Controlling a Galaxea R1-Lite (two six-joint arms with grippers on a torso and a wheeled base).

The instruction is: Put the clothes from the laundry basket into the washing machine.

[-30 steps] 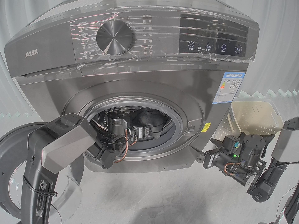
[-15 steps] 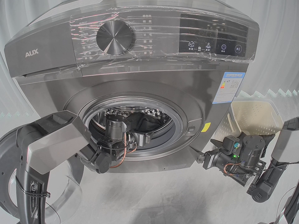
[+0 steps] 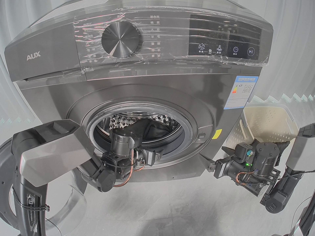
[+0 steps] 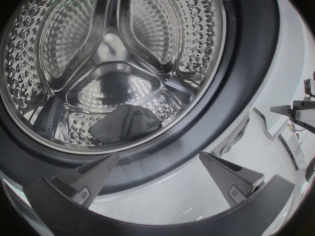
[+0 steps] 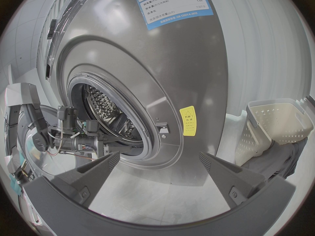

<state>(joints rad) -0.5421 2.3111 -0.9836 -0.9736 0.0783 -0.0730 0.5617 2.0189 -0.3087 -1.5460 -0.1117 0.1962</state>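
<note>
The grey washing machine (image 3: pixel 137 82) stands with its round opening uncovered. A dark garment (image 4: pixel 126 123) lies loose at the bottom front of the steel drum (image 4: pixel 108 49), and it also shows through the opening as the dark garment (image 3: pixel 151 130). My left gripper (image 4: pixel 157 156) hangs just outside the door seal, open and holding nothing. My right gripper (image 5: pixel 157 158) is open and empty too, low in front of the machine's right corner, beside the cream laundry basket (image 5: pixel 279 122). Dark grey clothing (image 5: pixel 279 158) sits by the basket's lower part.
The machine's glass door (image 3: pixel 65 194) is swung open at the far left, behind my left arm. The basket (image 3: pixel 279 115) stands against the machine's right side. Pale floor (image 3: pixel 170 207) stretches in front of the machine between the arms.
My left arm has drawn back out of the drum, down and to the left. The dark garment it had inside now lies free in the drum. The right arm has not moved.
</note>
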